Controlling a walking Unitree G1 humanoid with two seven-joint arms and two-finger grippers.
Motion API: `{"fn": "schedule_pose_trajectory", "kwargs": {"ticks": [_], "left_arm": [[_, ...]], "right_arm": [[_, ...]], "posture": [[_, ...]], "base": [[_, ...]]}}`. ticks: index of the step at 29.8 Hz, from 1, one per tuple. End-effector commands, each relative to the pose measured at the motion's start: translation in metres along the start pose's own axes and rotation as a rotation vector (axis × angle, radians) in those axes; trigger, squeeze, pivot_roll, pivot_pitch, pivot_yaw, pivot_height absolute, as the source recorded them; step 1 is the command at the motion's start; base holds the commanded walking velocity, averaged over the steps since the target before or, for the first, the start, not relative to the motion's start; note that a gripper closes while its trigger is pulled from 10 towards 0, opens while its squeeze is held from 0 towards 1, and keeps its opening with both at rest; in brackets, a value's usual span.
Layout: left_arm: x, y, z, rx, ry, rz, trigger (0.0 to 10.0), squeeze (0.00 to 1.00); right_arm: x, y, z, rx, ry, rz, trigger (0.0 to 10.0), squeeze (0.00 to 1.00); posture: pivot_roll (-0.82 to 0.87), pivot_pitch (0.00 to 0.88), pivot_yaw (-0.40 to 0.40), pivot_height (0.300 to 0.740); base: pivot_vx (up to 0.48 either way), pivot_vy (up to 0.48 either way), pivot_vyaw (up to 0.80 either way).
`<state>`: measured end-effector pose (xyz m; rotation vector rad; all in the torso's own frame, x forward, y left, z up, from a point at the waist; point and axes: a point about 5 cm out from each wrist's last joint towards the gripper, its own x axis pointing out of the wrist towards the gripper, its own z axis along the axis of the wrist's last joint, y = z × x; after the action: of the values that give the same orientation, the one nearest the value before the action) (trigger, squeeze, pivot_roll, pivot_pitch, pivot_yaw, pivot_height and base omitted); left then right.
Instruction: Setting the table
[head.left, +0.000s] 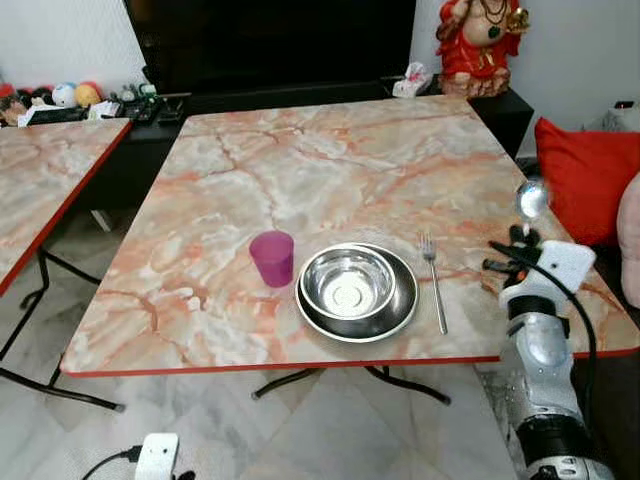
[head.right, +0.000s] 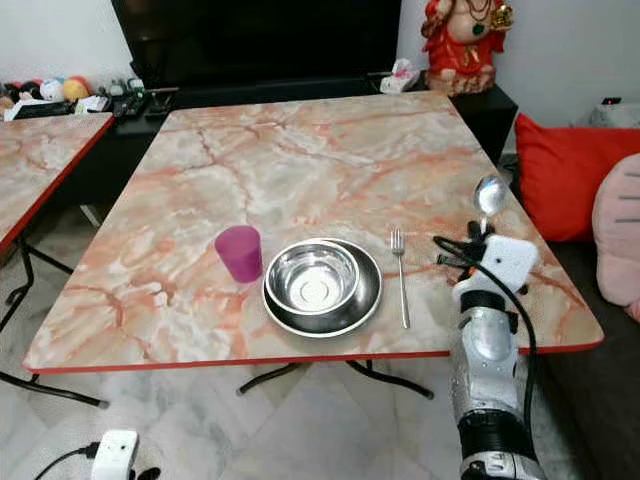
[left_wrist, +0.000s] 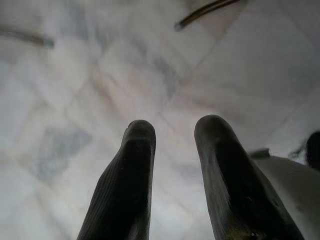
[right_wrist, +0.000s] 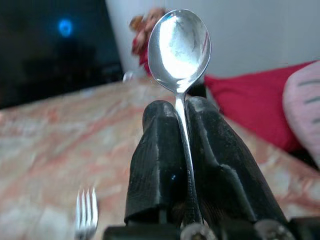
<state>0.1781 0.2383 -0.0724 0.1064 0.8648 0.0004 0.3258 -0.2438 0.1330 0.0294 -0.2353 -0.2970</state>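
A steel bowl sits inside a shallow steel plate near the table's front edge. A magenta plastic cup stands upright just beside the plate on its left. A fork lies flat to the plate's right, tines pointing away. A shiny spoon stands upright, bowl on top, its handle pinched in the right end effector above the table's right edge.

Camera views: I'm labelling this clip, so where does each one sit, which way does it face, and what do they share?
Left eye and right eye views: on the head, looking down at the marble table, bowl, fork and raised right arm.
Left wrist view: along the open left end effector, facing the floor tiles.
Right wrist view: along the right end effector, shut on the spoon.
Shared: spoon, fork and red cushion.
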Motion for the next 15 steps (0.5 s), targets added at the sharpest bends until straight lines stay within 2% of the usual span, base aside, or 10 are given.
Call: {"fn": "schedule_pose_trajectory", "kwargs": {"ticks": [1, 2, 3, 4, 6, 7, 8, 9, 11, 15], "left_arm": [[-0.002, 0.004, -0.005, 0.014, 0.030, 0.024, 10.0, 0.00], [-0.003, 0.015, -0.005, -0.035, 0.045, 0.075, 10.0, 0.00], [-0.003, 0.015, -0.005, -0.035, 0.045, 0.075, 10.0, 0.00], [-0.004, 0.021, -0.003, -0.109, 0.031, 0.098, 10.0, 0.00], [-0.004, 0.021, -0.003, -0.109, 0.031, 0.098, 10.0, 0.00], [-0.005, 0.027, -0.002, -0.270, 0.007, 0.150, 10.0, 0.00], [-0.005, 0.027, -0.002, -0.270, 0.007, 0.150, 10.0, 0.00], [-0.005, 0.031, -0.002, -0.360, -0.005, 0.184, 10.0, 0.00], [0.001, 0.015, 0.009, 0.056, 0.021, 0.025, 10.0, 0.00], [0.005, 0.014, 0.026, 0.020, -0.018, 0.038, 10.0, 0.00]], "right_arm": [[0.009, -0.004, 0.014, 0.012, -0.054, -0.023, 10.0, 0.00], [0.014, -0.002, 0.021, -0.015, -0.045, -0.037, 10.0, 0.00], [0.014, -0.002, 0.021, -0.015, -0.045, -0.037, 10.0, 0.00], [0.013, 0.000, 0.031, 0.051, -0.077, -0.020, 10.0, 0.00], [0.013, 0.000, 0.031, 0.051, -0.077, -0.020, 10.0, 0.00], [0.005, -0.005, 0.042, 0.155, -0.111, -0.051, 10.0, 0.00], [0.005, -0.005, 0.042, 0.155, -0.111, -0.051, 10.0, 0.00], [0.002, -0.008, 0.050, 0.201, -0.140, -0.071, 10.0, 0.00], [0.009, -0.009, 0.056, 0.043, -0.167, -0.020, 10.0, 0.00], [0.011, 0.005, 0.044, 0.019, -0.109, 0.012, 10.0, 0.00]], "posture": [[0.06, 0.000, 0.045, 0.740], [0.02, 0.000, 0.083, 0.740], [0.02, 0.000, 0.083, 0.740], [0.04, 0.019, 0.080, 0.740], [0.04, 0.019, 0.080, 0.740], [0.01, 0.000, 0.106, 0.740], [0.01, 0.000, 0.106, 0.740], [0.01, 0.000, 0.106, 0.740], [0.01, 0.000, 0.092, 0.740], [0.01, 0.000, 0.098, 0.740]], "base": [[0.000, 0.000, 0.00], [0.000, 0.000, 0.00], [0.000, 0.000, 0.00], [0.000, 0.000, 0.00], [0.000, 0.000, 0.00], [0.000, 0.000, 0.00], [0.000, 0.000, 0.00], [0.000, 0.000, 0.00], [0.000, 0.000, 0.00], [0.000, 0.000, 0.00]]}}
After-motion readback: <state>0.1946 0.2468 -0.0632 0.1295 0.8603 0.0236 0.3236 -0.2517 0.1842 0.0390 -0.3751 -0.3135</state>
